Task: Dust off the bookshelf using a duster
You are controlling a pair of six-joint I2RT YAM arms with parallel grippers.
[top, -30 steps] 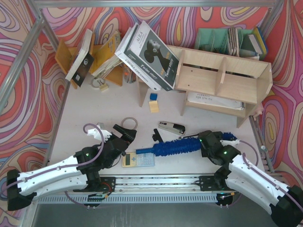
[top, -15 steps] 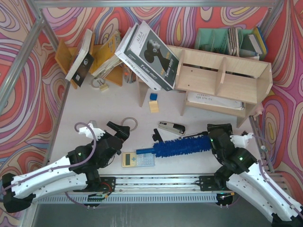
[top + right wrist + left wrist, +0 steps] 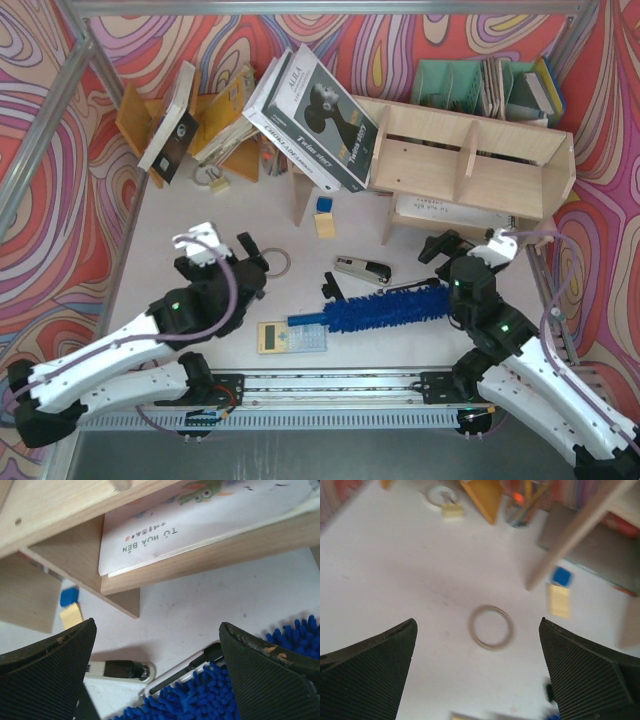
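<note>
Plainly, the duster (image 3: 385, 308) lies flat on the table (image 3: 180, 215), near of the bookshelf (image 3: 480, 170), its long axis left-right and its handle (image 3: 305, 320) leftward. Both grippers are spread and empty. The right gripper (image 3: 156, 630) hangs just far of the fluffy end, and the left gripper (image 3: 477, 625) is far-left of the handle.

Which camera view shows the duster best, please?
The top external view: most of the duster shows, all but the tip end. The right wrist shows only some of its blue fluff; the left wrist, at most a blue speck.

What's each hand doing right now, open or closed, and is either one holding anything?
Left hand: open, holding nothing.
Right hand: open, holding nothing; the duster is not gripped.
</note>
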